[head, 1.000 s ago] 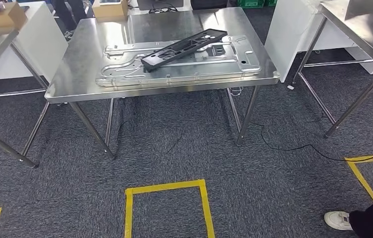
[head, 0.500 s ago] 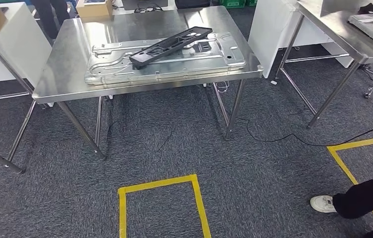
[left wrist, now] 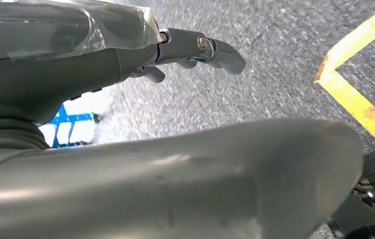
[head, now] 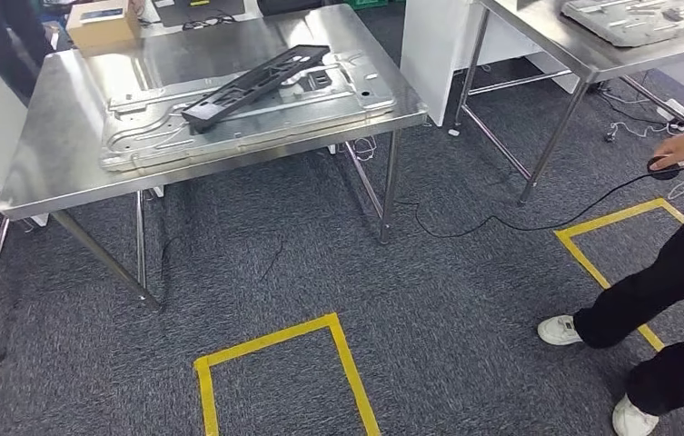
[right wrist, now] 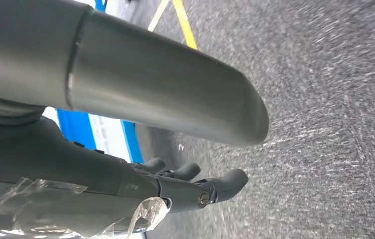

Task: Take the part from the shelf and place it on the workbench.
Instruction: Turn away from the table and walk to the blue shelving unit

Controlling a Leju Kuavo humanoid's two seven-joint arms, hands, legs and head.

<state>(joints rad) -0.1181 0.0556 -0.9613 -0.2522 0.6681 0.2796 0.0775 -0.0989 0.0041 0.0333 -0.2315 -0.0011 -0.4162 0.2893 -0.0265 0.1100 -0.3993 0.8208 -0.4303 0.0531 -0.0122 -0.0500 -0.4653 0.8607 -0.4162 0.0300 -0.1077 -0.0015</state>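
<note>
Meanwhile the whole scene had slid left, so the robot was turning away. A black part lay on a metal panel on the steel workbench. Both hands, left hand and right hand, hung empty, fingers loosely apart, suggesting another fetch.

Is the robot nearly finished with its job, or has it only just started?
One long black plastic part already lies on the ribbed metal panel on the steel workbench. Right now nothing is in hand: the left hand and right hand hang over grey carpet, fingers apart and holding nothing. No shelf is in sight, so whether another part is left to fetch I cannot tell.
</note>
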